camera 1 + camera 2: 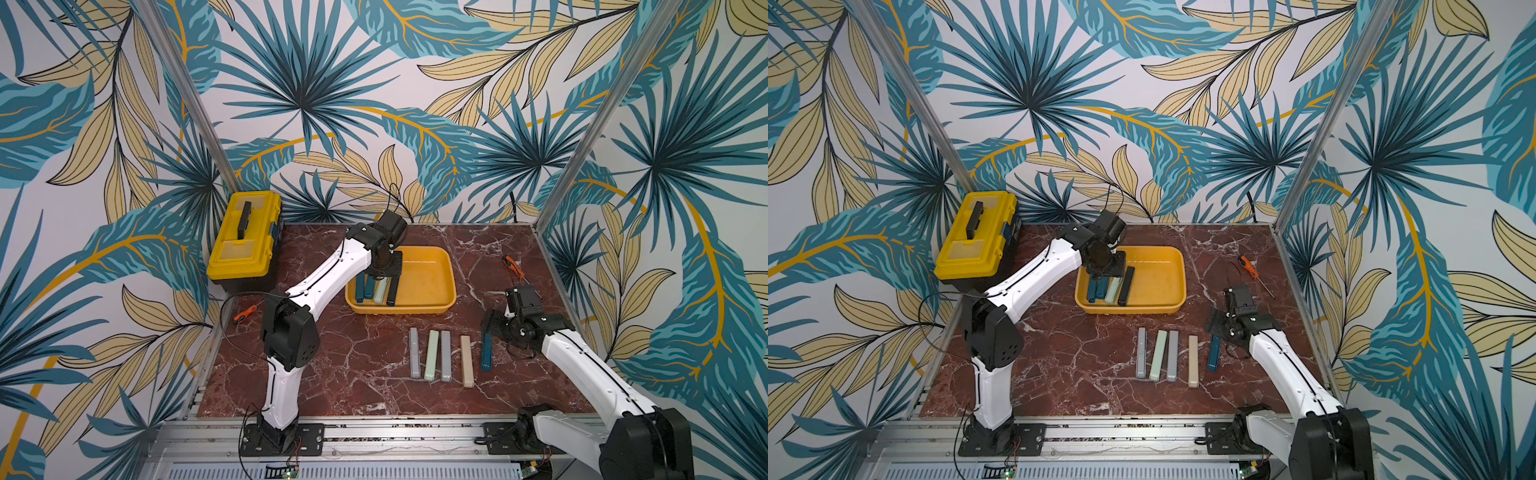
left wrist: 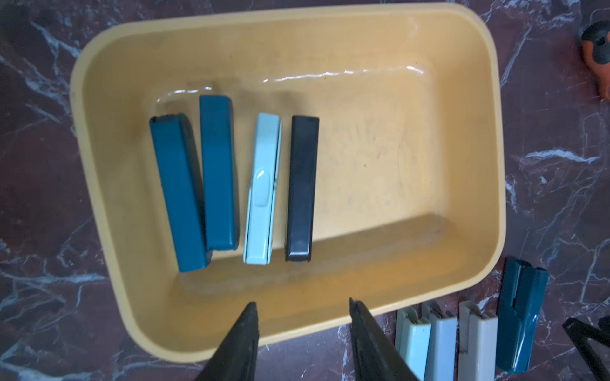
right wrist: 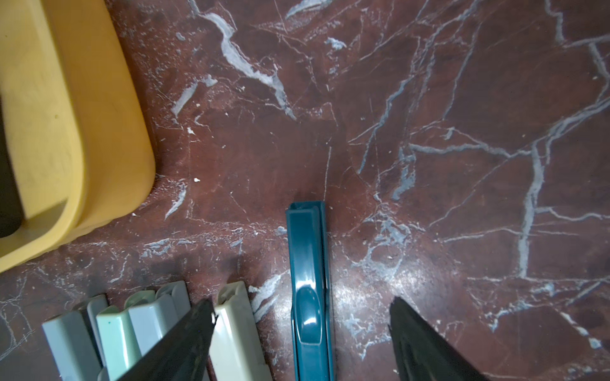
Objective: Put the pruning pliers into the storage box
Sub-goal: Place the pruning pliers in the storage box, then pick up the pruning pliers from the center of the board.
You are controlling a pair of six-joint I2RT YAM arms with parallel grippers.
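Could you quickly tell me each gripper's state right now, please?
Left gripper: open, empty, above the storage box.
Right gripper: open, empty, over the dark teal pliers on the table.

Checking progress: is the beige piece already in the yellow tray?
No, the beige piece lies on the table, outside the tray.

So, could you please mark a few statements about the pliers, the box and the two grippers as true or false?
1. Four pruning pliers lie in the storage box. True.
2. The black pliers lie on the table. False: they lie in the box, beside the mint green pair.
3. The right gripper stands open astride the dark teal pliers on the table. True.
4. The left gripper holds one of the pliers. False: it is open and empty above the box.
5. Three pliers lie outside the box. False: five do.
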